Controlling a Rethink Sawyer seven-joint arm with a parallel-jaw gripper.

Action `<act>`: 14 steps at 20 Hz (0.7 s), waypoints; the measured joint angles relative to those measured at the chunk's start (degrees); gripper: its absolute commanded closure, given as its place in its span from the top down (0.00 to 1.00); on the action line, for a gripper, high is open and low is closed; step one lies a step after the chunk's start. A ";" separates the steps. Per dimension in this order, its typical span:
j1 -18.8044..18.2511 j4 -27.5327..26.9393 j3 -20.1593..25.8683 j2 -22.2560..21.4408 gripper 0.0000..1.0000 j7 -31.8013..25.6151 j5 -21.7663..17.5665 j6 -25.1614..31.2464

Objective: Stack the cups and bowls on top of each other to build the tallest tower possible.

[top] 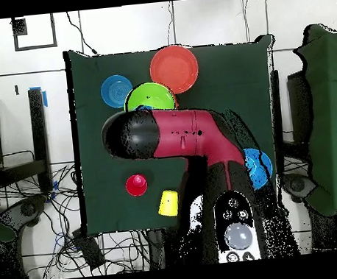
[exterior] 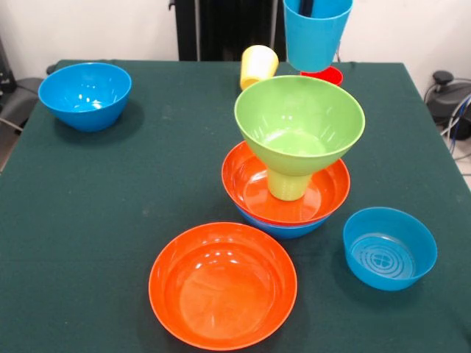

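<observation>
The blue cup (exterior: 317, 33) hangs in the air at the top of the front view, upright with its mouth up and its narrow base down, so its long axis is vertical. A dark part of the fingers (exterior: 318, 7) reaches down inside the cup's mouth; they appear to carry the cup, though how far they are spread cannot be told.

The tower (exterior: 293, 158) stands below the cup and nearer the camera: a blue bowl (exterior: 283, 226) on the tabletop (exterior: 110, 191), an orange bowl (exterior: 254, 187) in it, a green cup (exterior: 287, 184) standing mouth-up in that, and a green bowl (exterior: 299, 118) on top, open upward. In the front view the cup's base sits above and behind the green bowl's far rim, almost touching it in the picture. The coming move probably turns on centring the cup over the bowl, then lowering it straight.

Overhead, the arm (top: 178, 133) covers part of the green bowl.
</observation>
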 measured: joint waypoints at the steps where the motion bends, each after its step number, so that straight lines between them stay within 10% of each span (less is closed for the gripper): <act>1: 0.01 -0.41 -0.10 -0.01 0.00 0.00 0.01 0.38; 14: 0.01 -4.16 -1.70 1.40 0.00 0.00 0.01 3.07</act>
